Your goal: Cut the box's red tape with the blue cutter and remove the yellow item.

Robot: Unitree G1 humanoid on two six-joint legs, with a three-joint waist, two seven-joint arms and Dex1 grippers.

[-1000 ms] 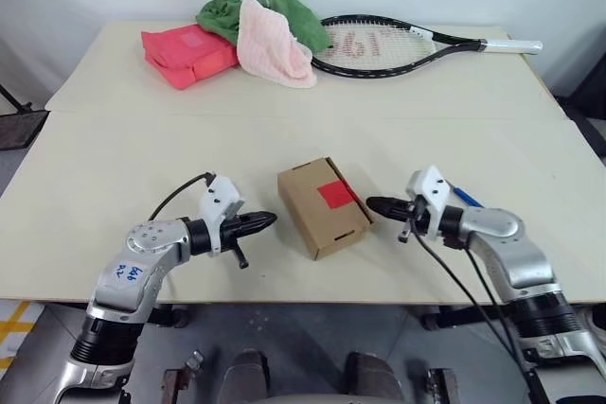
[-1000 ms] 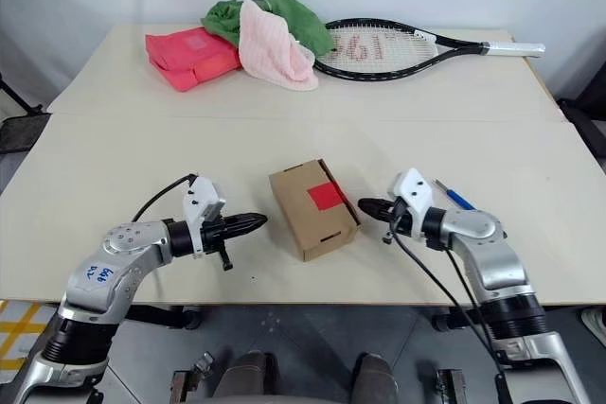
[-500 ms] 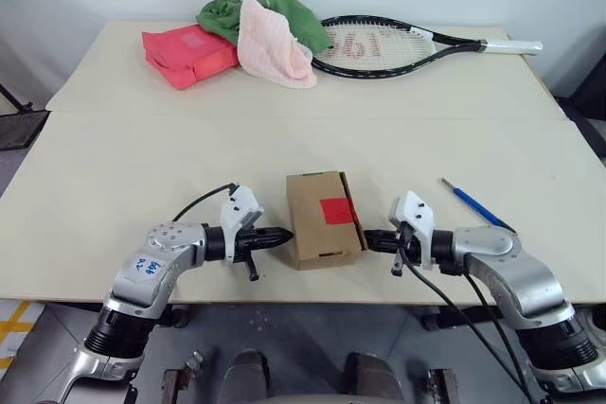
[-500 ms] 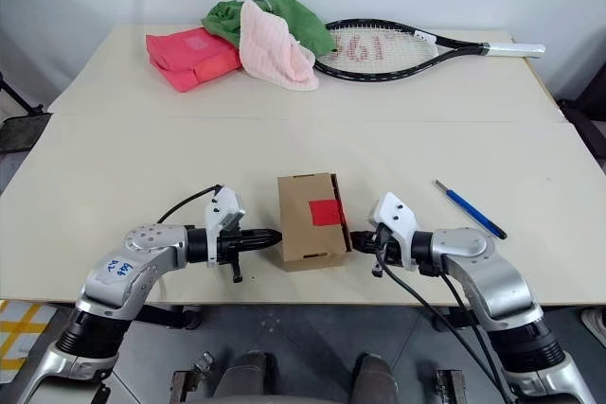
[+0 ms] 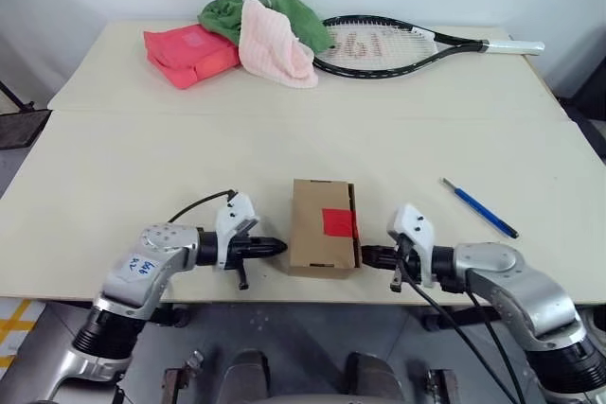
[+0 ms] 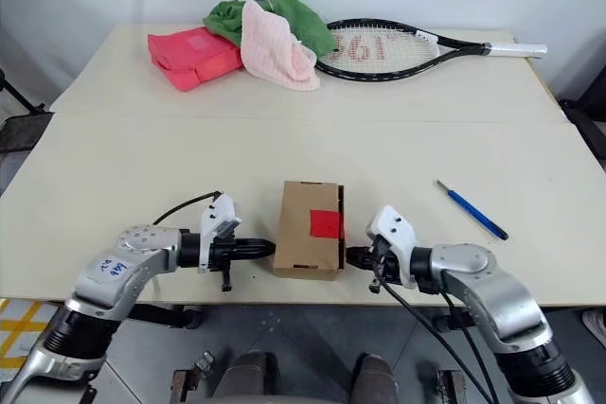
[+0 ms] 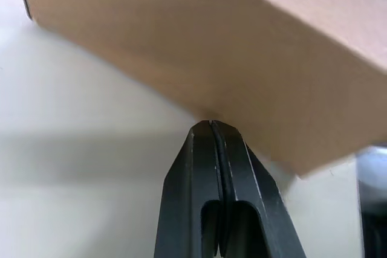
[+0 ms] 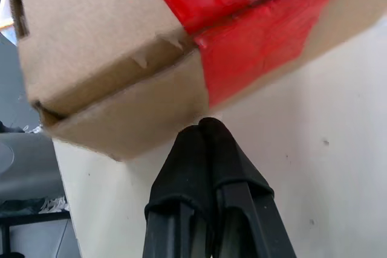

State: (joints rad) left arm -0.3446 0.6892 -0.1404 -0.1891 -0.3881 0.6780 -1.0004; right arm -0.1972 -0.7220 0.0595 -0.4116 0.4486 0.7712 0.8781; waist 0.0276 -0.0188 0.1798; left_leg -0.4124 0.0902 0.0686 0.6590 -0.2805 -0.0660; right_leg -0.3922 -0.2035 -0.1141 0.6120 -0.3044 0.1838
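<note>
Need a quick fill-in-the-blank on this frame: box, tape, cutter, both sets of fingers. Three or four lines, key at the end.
1. The tape stuck on the box is ____ in colour.
2. The blue cutter lies on the table on the robot's ____ side of the box.
3. The fingers of the left gripper and of the right gripper are ____, one at each side of the box.
4. At the far edge, the pink cloth lies beside a tennis ____.

Missing words: red; right; shut; racket
</note>
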